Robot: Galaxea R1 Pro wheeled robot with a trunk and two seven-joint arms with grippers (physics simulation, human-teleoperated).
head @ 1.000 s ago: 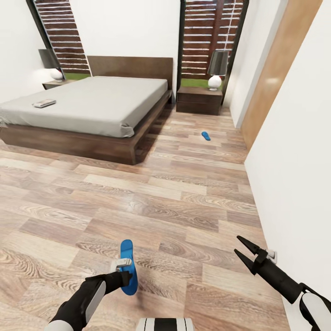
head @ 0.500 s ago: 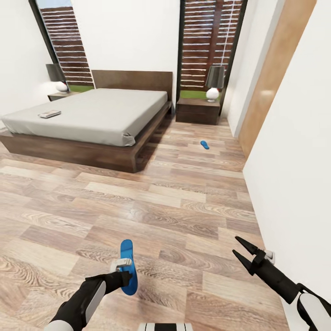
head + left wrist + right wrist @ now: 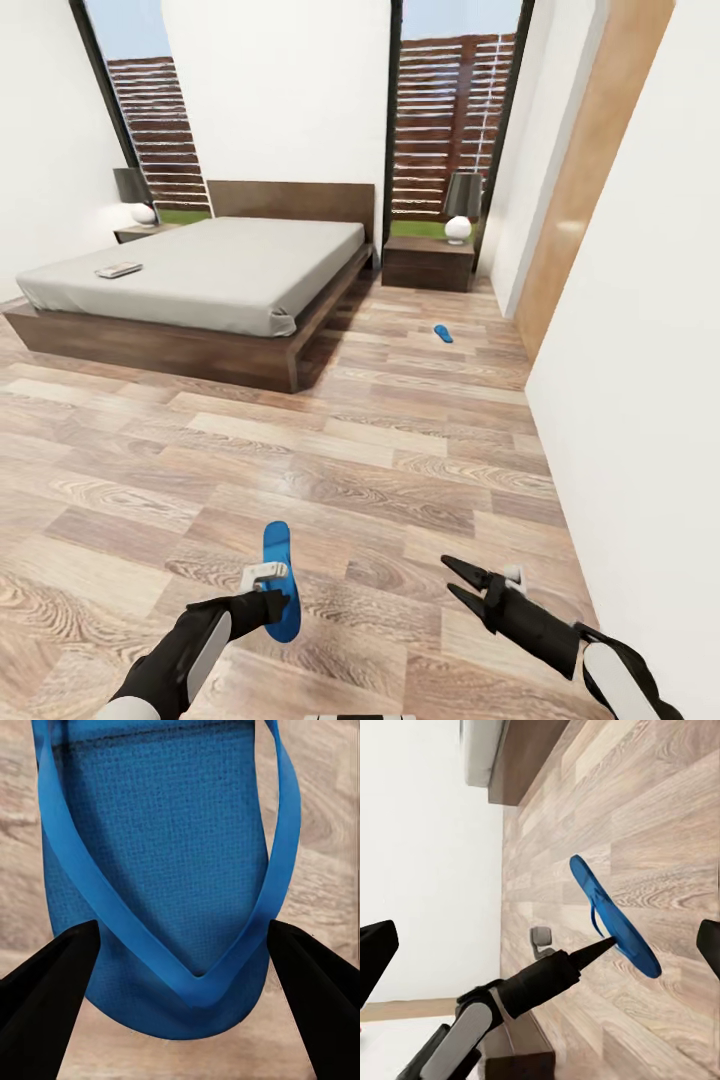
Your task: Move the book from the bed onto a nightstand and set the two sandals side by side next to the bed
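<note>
My left gripper (image 3: 272, 590) is shut on a bright blue sandal (image 3: 279, 578), held low over the wood floor in front of me. In the left wrist view its two black fingertips (image 3: 52, 990) press the sides of the sandal's toe end (image 3: 165, 855). The right wrist view catches the same sandal (image 3: 615, 919) from the side. My right gripper (image 3: 448, 577) stands open and empty to its right. The other sandal (image 3: 443, 333) lies on the floor near the far right nightstand (image 3: 430, 265). The book (image 3: 118, 270) rests on the bed (image 3: 220, 255). A second nightstand (image 3: 135, 234) stands behind the bed.
A white wall (image 3: 640, 380) runs close along my right, with a wooden door panel (image 3: 590, 170) further on. Each nightstand carries a lamp (image 3: 461, 208). Tall windows (image 3: 450, 120) flank the headboard. Open wood floor (image 3: 330, 450) stretches between me and the bed.
The head view has shifted, so the bed sits lower in the picture and more window shows. My right gripper has moved left and lower. The left gripper still holds the sandal.
</note>
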